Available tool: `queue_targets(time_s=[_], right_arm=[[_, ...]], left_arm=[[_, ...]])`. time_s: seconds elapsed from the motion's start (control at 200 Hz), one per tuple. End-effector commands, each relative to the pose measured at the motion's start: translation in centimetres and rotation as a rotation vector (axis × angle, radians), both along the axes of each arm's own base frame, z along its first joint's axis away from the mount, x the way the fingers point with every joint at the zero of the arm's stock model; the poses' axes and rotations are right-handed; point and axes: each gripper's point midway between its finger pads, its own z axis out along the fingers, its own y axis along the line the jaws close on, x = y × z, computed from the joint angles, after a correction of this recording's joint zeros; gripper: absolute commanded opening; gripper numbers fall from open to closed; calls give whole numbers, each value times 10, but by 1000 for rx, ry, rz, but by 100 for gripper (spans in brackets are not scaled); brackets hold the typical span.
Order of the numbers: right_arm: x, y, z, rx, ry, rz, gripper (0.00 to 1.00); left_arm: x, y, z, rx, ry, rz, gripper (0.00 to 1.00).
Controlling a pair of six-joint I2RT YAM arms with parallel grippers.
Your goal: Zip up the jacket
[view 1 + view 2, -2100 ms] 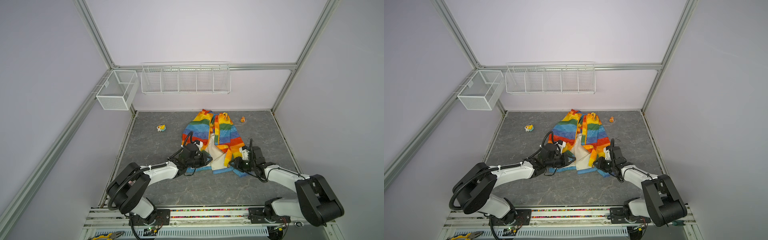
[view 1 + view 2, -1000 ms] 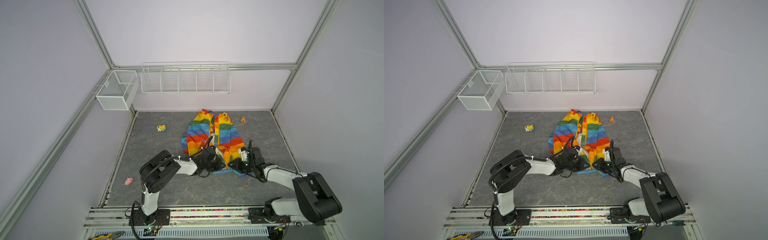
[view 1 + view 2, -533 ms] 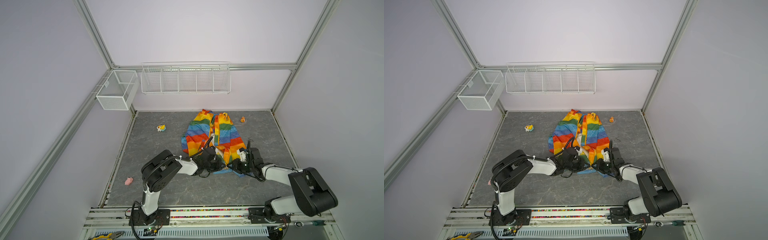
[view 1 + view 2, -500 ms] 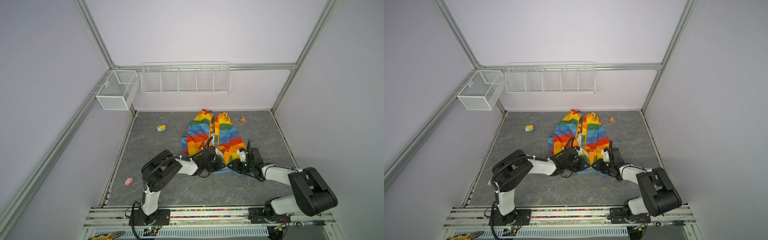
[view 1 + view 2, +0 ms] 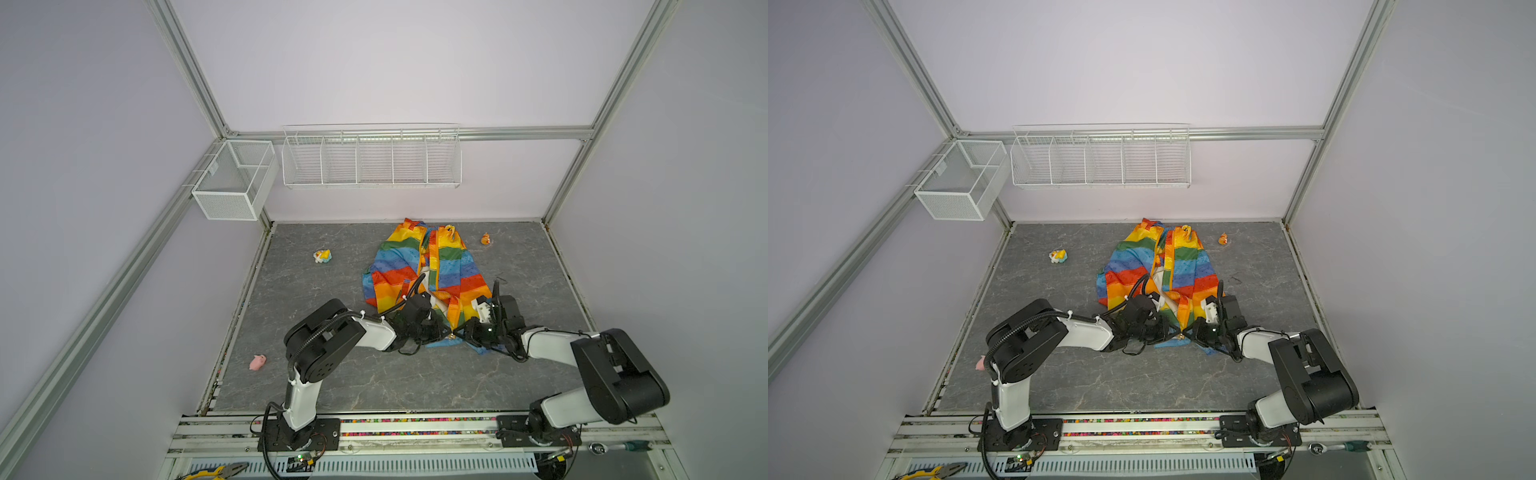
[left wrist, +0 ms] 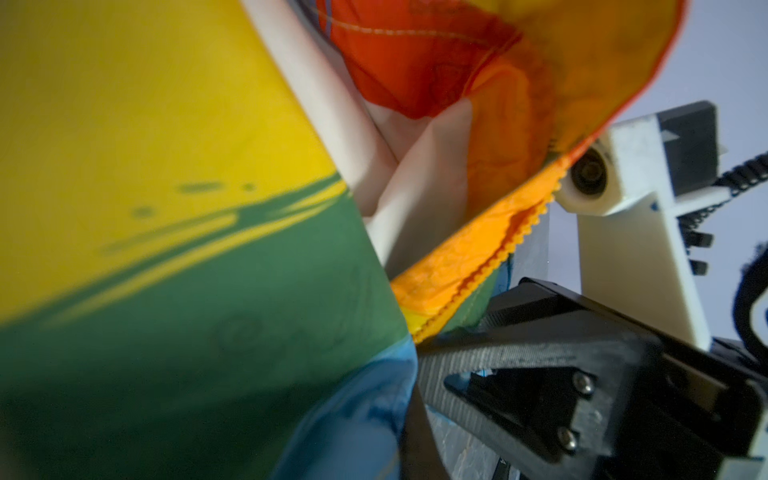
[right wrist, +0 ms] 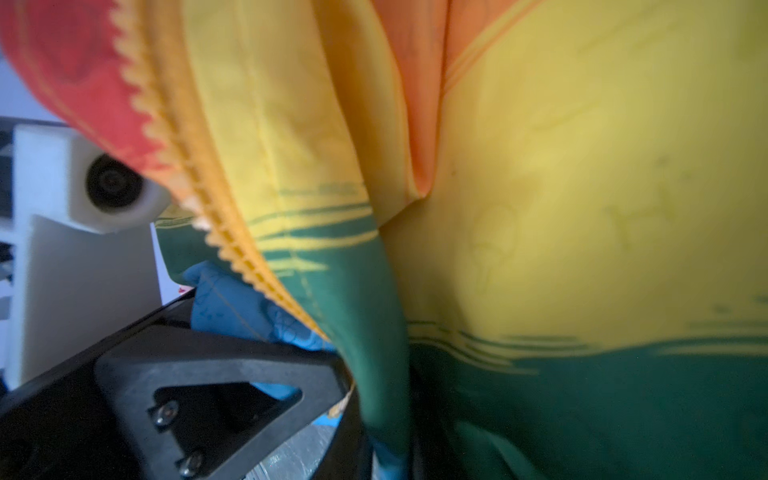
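Jacket (image 5: 424,266): thin crinkled rainbow-striped fabric, toothed orange zipper band (image 6: 469,262), pale lining (image 6: 399,178).

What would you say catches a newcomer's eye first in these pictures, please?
The rainbow-striped jacket on the grey table, back of centre, stands out at once in both top views. Next come the two arms reaching from the near rail, left fingers and right fingers nearly meeting at its near hem. Small toys lie apart: a yellow toy left of it, an orange toy back right, a pink toy by the left edge.
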Motion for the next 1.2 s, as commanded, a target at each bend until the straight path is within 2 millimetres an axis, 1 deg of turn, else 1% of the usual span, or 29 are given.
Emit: queue_targets(time_s=[0.0, 0.055, 0.11, 0.185, 0.28, 0.445, 0.585, 0.665, 0.7, 0.825, 0.95, 1.015, 1.07, 1.135, 1.195], right_arm=[[-4, -1, -5, -11, 13, 1, 13], [-3, -1, -2, -10, 6, 0, 10], [-1, 0, 2, -8, -2, 3, 6], [2, 1, 7, -6, -18, 8, 6], [8, 3, 20, 7, -56, 15, 6], [23, 9, 58, 36, -184, 33, 6], [38, 7, 91, 16, -309, 24, 6], [44, 12, 114, 30, -398, 52, 6], [48, 12, 120, 27, -418, 54, 6], [60, 19, 146, 69, -546, 65, 6], [68, 27, 166, 103, -573, 89, 6], [71, 33, 176, 125, -557, 117, 6], [70, 39, 181, 140, -529, 158, 6], [68, 48, 190, 200, -529, 208, 6], [67, 53, 199, 247, -551, 224, 6]], left_arm=[[6, 5, -2, -5, -2, 31, 0], [7, 8, 1, -9, -7, 39, 0], [10, 11, 9, -23, -18, 44, 0], [15, 17, 23, -36, -43, 52, 0], [21, 25, 44, -48, -86, 57, 0], [30, 40, 87, -47, -184, 60, 0], [37, 53, 122, -49, -302, 76, 0], [37, 55, 147, -88, -401, 54, 0], [37, 55, 156, -104, -446, 47, 0], [45, 65, 174, -73, -567, 71, 0], [50, 68, 193, -50, -626, 71, 0], [52, 69, 206, -61, -639, 85, 0], [54, 71, 213, -68, -650, 108, 0], [51, 71, 230, -127, -695, 110, 0], [48, 74, 248, -180, -747, 122, 0]])
